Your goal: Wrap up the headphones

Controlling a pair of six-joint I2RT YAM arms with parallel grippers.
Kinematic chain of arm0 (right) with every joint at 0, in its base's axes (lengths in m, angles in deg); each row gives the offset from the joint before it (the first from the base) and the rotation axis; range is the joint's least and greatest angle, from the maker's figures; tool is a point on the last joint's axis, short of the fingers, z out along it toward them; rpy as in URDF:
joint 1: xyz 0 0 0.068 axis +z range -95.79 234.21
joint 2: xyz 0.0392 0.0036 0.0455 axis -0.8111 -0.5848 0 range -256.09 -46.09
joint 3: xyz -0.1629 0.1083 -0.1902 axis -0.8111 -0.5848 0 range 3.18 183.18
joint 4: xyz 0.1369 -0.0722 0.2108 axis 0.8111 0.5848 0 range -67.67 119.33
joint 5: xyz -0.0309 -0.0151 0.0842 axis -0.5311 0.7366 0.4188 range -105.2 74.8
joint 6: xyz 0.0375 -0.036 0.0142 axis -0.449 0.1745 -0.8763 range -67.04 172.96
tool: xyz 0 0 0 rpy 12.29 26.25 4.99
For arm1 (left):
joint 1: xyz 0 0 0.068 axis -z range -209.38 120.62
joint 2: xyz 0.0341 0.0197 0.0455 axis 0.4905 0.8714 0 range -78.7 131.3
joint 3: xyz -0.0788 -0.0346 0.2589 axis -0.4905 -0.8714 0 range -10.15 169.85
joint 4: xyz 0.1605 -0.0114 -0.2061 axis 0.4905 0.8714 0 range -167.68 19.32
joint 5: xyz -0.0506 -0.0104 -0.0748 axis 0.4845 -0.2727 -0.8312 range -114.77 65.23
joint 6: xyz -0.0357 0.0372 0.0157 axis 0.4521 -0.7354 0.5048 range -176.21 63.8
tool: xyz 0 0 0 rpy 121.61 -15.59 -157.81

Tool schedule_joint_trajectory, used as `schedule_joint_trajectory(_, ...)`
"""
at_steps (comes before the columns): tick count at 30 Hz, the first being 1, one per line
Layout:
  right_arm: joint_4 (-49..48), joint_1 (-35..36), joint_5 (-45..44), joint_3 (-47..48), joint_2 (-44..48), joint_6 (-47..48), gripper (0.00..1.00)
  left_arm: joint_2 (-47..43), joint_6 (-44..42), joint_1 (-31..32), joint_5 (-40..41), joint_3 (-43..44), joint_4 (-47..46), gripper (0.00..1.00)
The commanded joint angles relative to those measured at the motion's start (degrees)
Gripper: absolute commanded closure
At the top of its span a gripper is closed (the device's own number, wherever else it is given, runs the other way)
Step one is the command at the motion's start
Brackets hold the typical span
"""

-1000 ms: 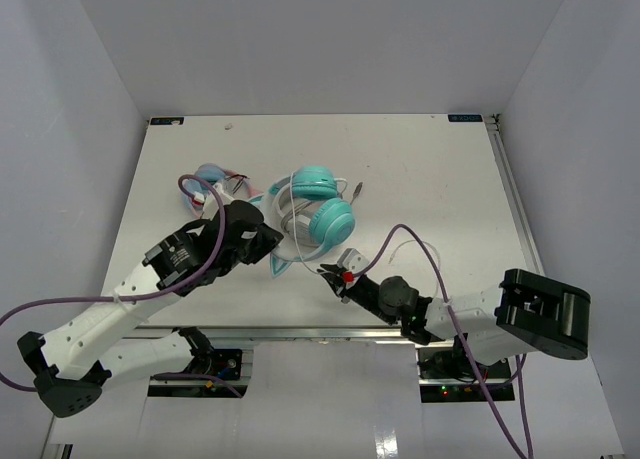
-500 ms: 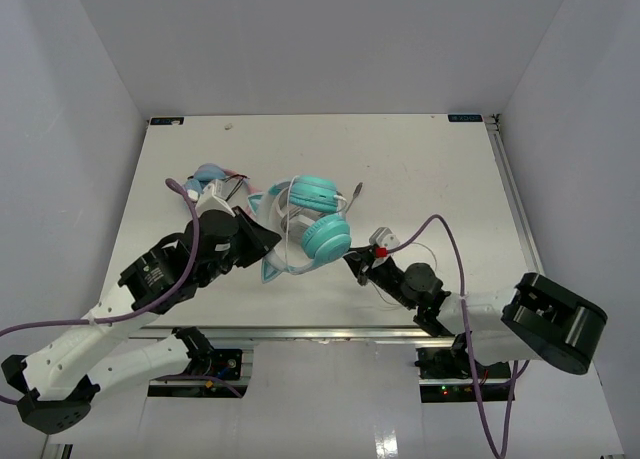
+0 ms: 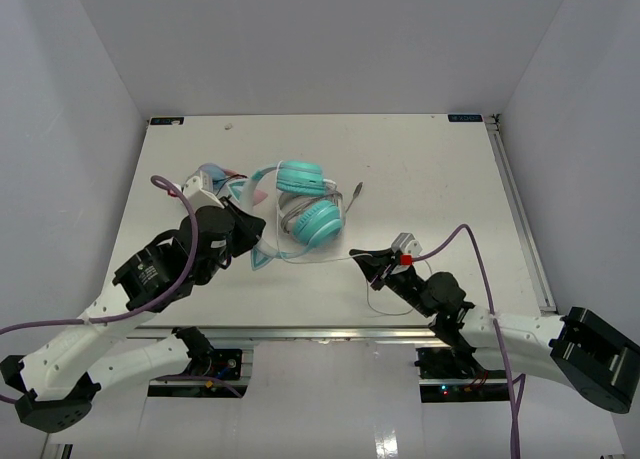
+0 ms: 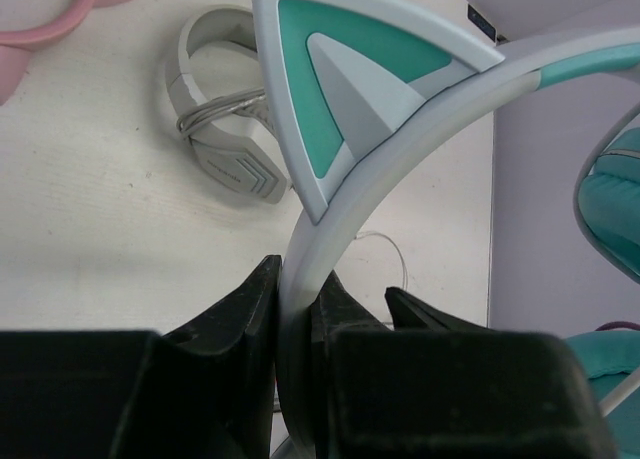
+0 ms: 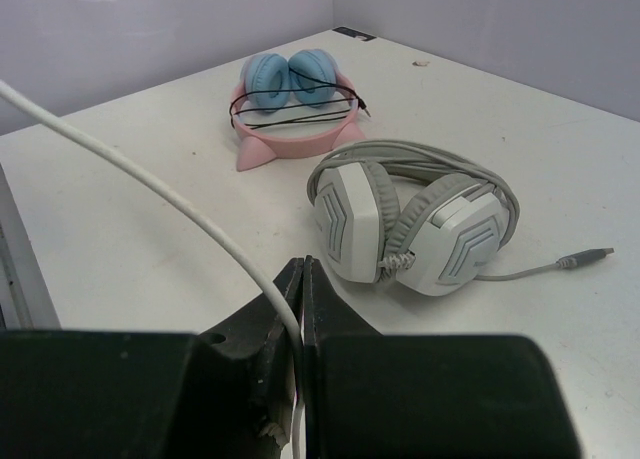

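Table [image 3: 430, 179]: the headphones [image 3: 308, 217] are left of centre, overlapping grey-white headphones [image 5: 410, 219] in the top view, near a pink-and-blue pair [image 5: 290, 109].
Headphones: round turquoise cups, pale headband [image 4: 400, 129] with teal-filled cat-ear points. I judge them light, rigid plastic.
Left gripper [image 4: 298, 284]: my fingers clamp the headband below one ear point, a sound anchor.
Cable [image 5: 150, 184]: thin, whitish, limp, likely slippery. Grip it firmly.
Right gripper [image 5: 301, 284]: my jaws pinch the cable, pressed nearly together.
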Motion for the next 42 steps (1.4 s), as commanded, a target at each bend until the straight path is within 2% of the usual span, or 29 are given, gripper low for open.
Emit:
schedule_joint_trajectory(1, 0.1, -0.1, 2.3, -0.4, 0.5, -1.2, 0.92, 0.0, 2.2, -0.2, 4.5, 4.4, -7.3, 1.0)
schedule_joint_trajectory(12, -1.7, -0.1, 4.5, -2.3, 1.7, -1.7, 0.92, 4.2, 0.3, -0.2, 12.9, 9.1, -9.1, 1.0)
schedule_joint_trajectory(26, -2.7, -0.1, 3.9, -2.9, 2.3, -1.8, 0.92, 2.7, -4.0, -0.2, 22.0, 6.6, -8.9, 1.0)
schedule_joint_trajectory(39, -4.9, -0.1, 2.3, -4.5, 3.5, -1.6, 0.92, 3.6, -4.5, -0.3, 26.4, 6.1, -8.4, 1.0)
schedule_joint_trajectory(42, -7.4, -0.1, 3.4, -7.6, 3.9, -1.7, 0.92, 3.8, -4.4, -0.3, 27.1, 6.9, -7.9, 1.0)
